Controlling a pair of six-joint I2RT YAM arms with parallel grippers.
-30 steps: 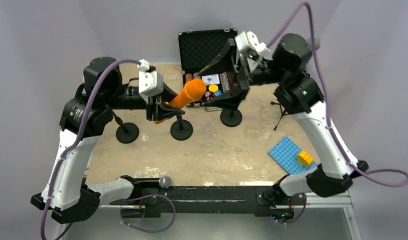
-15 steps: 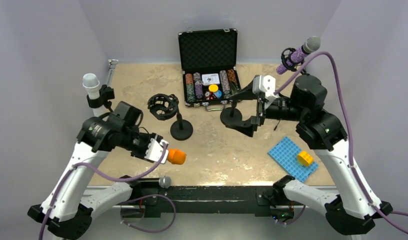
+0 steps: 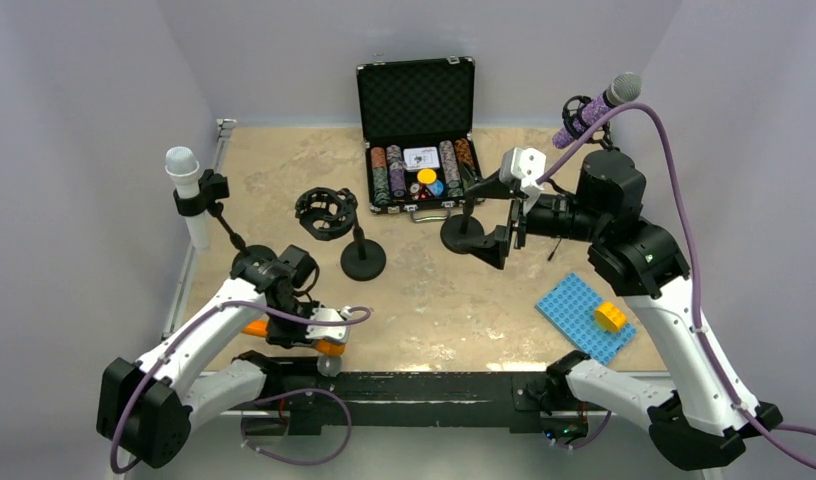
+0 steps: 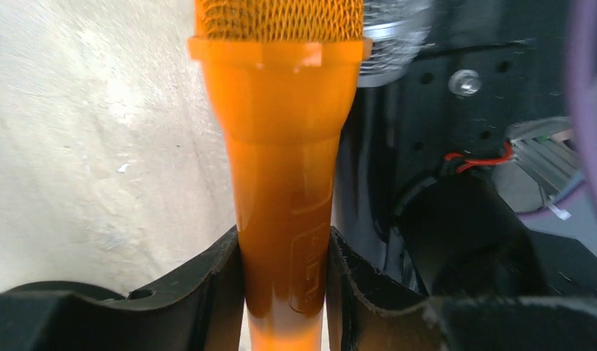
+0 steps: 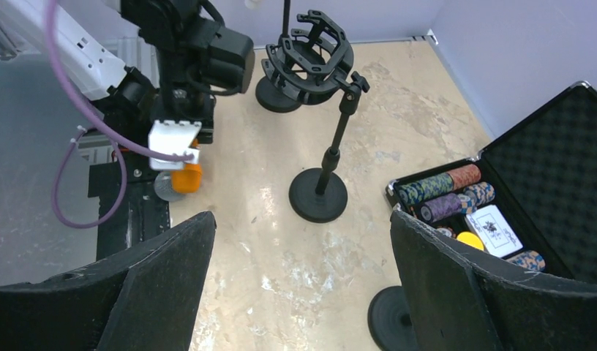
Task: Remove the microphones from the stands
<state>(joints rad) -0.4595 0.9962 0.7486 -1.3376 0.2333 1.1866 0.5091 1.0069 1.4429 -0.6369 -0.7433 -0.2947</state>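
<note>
The orange plastic microphone (image 4: 281, 183) is pinched in the jaws of the left gripper (image 4: 284, 292), low at the near edge of the beige worktop (image 3: 454, 300), seemingly for setting down. Its black round-based stand (image 3: 362, 262) is empty; the right gripper (image 5: 303, 278) hovers, jaws spread.

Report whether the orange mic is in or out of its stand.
Out. The left end effector grips the orange mic at the near edge; the middle stand is empty.
</note>
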